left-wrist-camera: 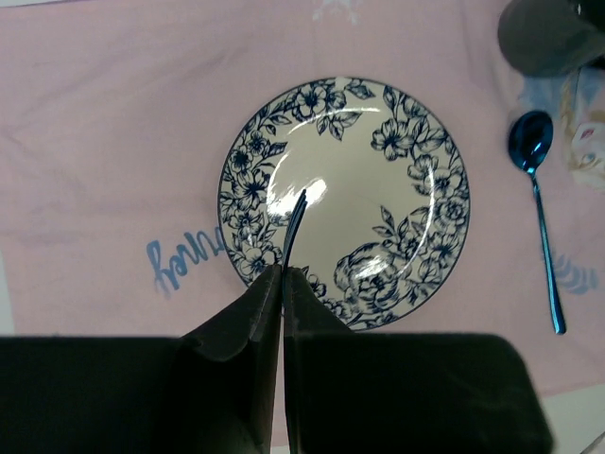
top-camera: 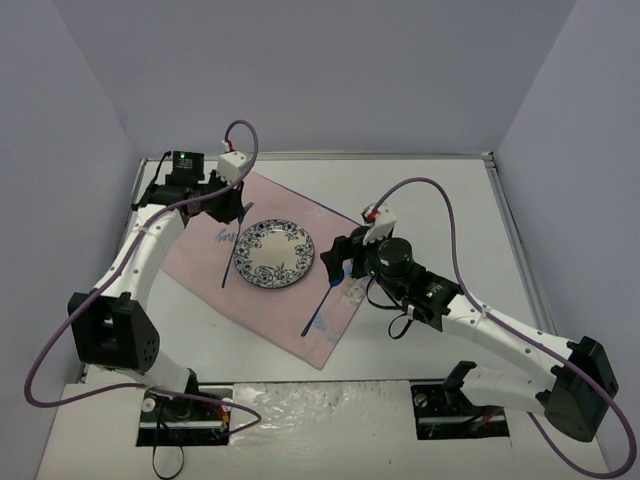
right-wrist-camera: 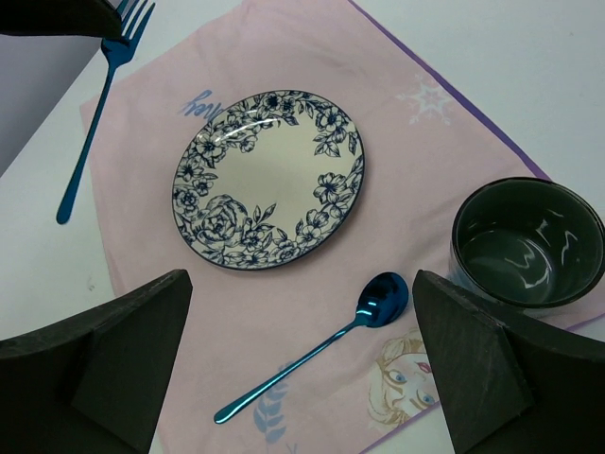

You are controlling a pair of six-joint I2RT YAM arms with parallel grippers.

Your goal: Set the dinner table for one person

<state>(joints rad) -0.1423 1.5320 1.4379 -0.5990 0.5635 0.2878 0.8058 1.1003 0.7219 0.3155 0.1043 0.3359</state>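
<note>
Currently, you see the dinner table (top-camera: 230, 350) as the white surface under both arms, with a pink cloth (top-camera: 300, 210) spread across its middle. A floral plate (top-camera: 273, 253) sits at the cloth's centre. The left gripper (left-wrist-camera: 284, 270) has its fingers pressed together on the tine end of a blue fork (right-wrist-camera: 90, 123), left of the plate; you cannot tell whether the handle tip touches down. The right gripper (right-wrist-camera: 298, 274) hangs spread wide above a blue spoon (right-wrist-camera: 304, 357), which lies on the cloth right of the plate, near a dark bowl (right-wrist-camera: 527, 251).
</note>
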